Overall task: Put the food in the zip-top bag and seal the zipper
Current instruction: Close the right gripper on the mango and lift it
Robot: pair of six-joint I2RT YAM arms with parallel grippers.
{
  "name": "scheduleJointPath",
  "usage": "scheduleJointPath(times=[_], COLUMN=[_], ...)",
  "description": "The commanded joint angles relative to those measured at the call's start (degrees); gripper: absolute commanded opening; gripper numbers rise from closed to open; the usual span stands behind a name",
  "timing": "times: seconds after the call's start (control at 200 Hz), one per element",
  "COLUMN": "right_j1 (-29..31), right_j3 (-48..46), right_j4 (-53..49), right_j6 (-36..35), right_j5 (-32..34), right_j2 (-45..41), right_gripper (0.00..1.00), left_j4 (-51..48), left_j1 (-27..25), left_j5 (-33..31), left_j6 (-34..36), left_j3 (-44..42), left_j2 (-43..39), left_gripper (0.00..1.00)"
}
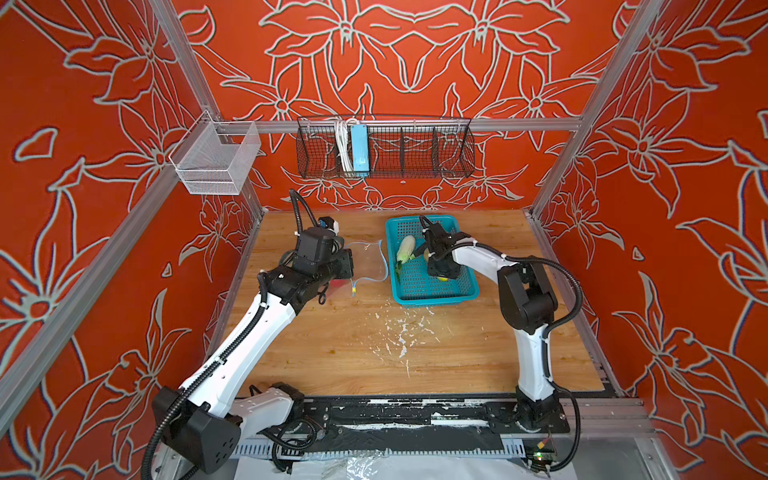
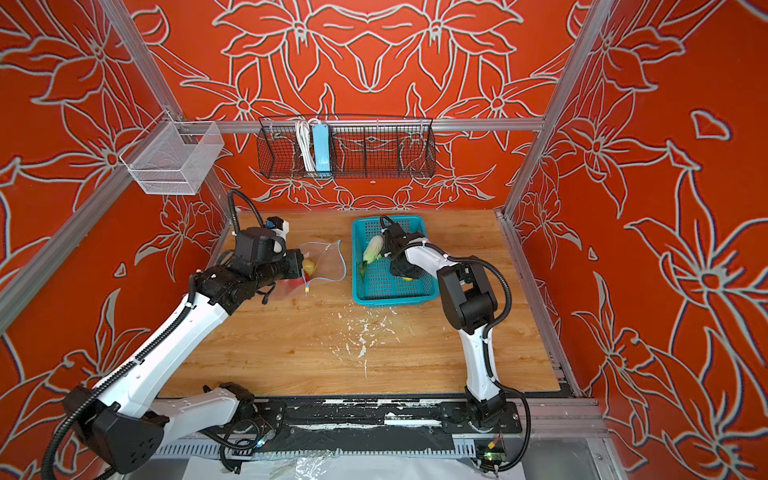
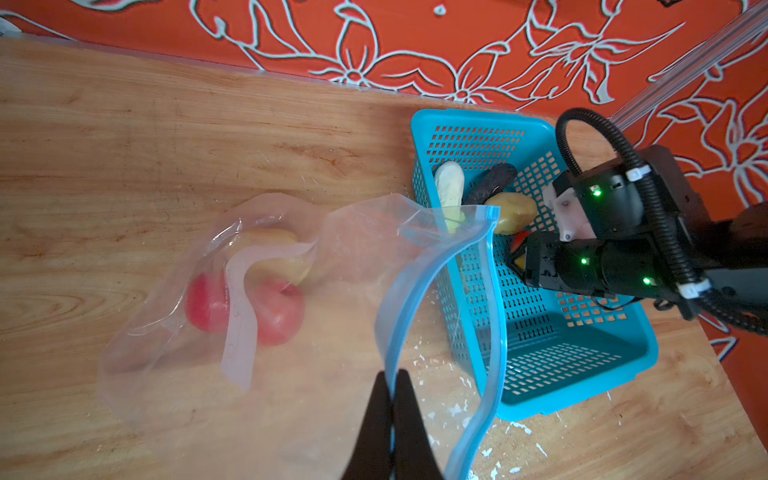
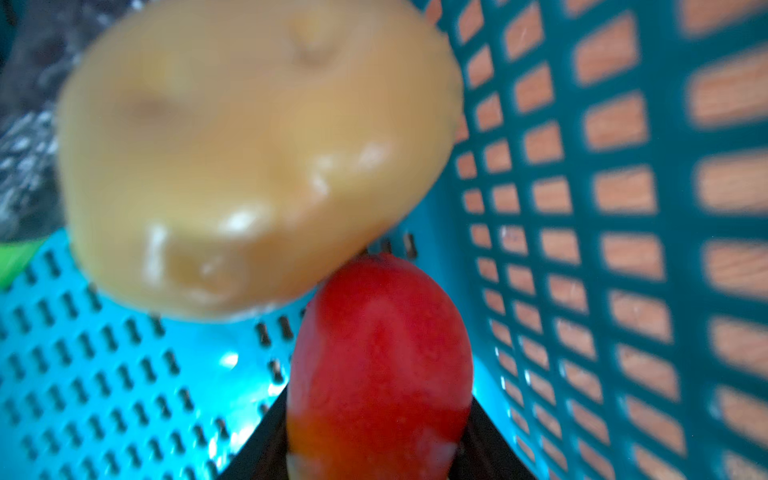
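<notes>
The clear zip-top bag (image 3: 166, 374) lies left of the teal basket (image 3: 582, 374), its mouth gaping toward the basket. My left gripper (image 3: 392, 374) is shut on the light-blue zipper (image 3: 415, 299), lifting one lip. Two red tomatoes (image 3: 278, 311) and a potato (image 3: 270, 249) lie inside the bag. In the basket are a leafy vegetable (image 1: 406, 248), a dark eggplant (image 3: 492, 185) and another potato (image 4: 249, 158). My right gripper (image 4: 379, 399) is down in the basket, its fingers pressed on both sides of the red-yellow fruit (image 4: 382, 361).
White flecks (image 1: 399, 332) litter the wooden table in front of the basket. A black wire rack (image 1: 384, 151) hangs on the back wall and a white mesh bin (image 1: 216, 162) on the left rail. The basket wall (image 4: 582, 208) stands close beside my right gripper.
</notes>
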Motion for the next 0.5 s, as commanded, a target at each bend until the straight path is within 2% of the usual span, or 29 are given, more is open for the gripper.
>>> scheduleJointPath(times=[0.0, 0.495], right_j1=[-0.18, -0.03], right_j3=[-2.35, -9.59], right_j4=[2.42, 7.26], right_j6=[0.78, 0.8], right_j5=[-2.58, -7.49], right_j2=[-5.07, -14.91], right_gripper=[0.36, 0.34], left_j4=[0.94, 0.85], left_j1=[0.19, 0.19], left_j5=[0.04, -0.05], left_j6=[-0.39, -0.4], left_j3=[-0.35, -0.36], left_j2=[-0.84, -0.67], left_gripper=[0.0, 0.0])
